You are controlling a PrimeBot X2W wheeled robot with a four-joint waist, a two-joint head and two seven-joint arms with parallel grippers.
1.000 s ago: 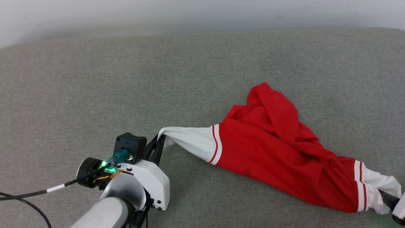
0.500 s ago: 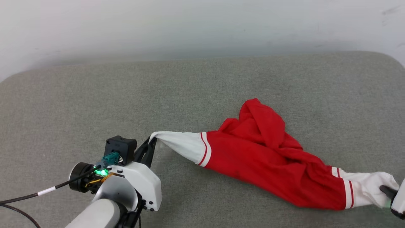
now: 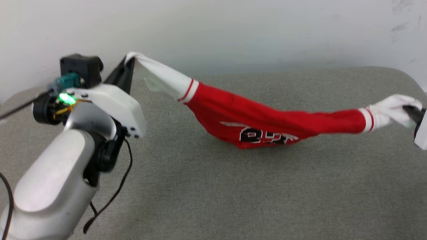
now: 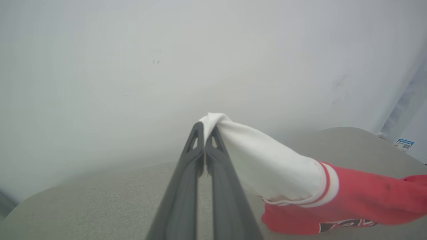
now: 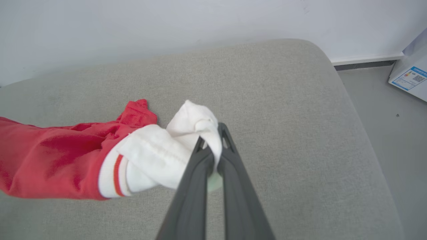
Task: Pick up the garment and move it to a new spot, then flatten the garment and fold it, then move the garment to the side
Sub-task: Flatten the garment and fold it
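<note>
**Garment lifted by both sleeves.** Head view: the left gripper [image 3: 128, 62], at upper left of the frame, is closed tight on the tip of one white sleeve [image 3: 163, 78]. The right gripper [image 3: 409, 110], at the right edge, is closed on the bunched end of the other sleeve [image 3: 388, 108]. Both wrist views confirm that each pair of fingers is pinched together with white cloth caught between the tips.

The garment [image 3: 253, 116] hangs as a sagging band across the middle of the frame. Its red body droops lowest at centre, where black lettering [image 3: 263, 136] faces the camera. Whether that lowest fold rests on the grey cushion [image 3: 233, 190] or clears it cannot be told.

*Change.* One second earlier the garment lay crumpled on the cushion at centre right. The left gripper held its sleeve low, and the right gripper was at the far sleeve, not yet closed. Since then the right jaws have shut and both arms have risen, pulling the cloth out of its heap. The camera has also tilted up, bringing more of the wall [image 3: 253, 30] into frame.

*Meaning.* The pick-up appears secured at two points. Carrying to a new spot seems to be the step in hand, while flattening and folding remain to be done.
</note>
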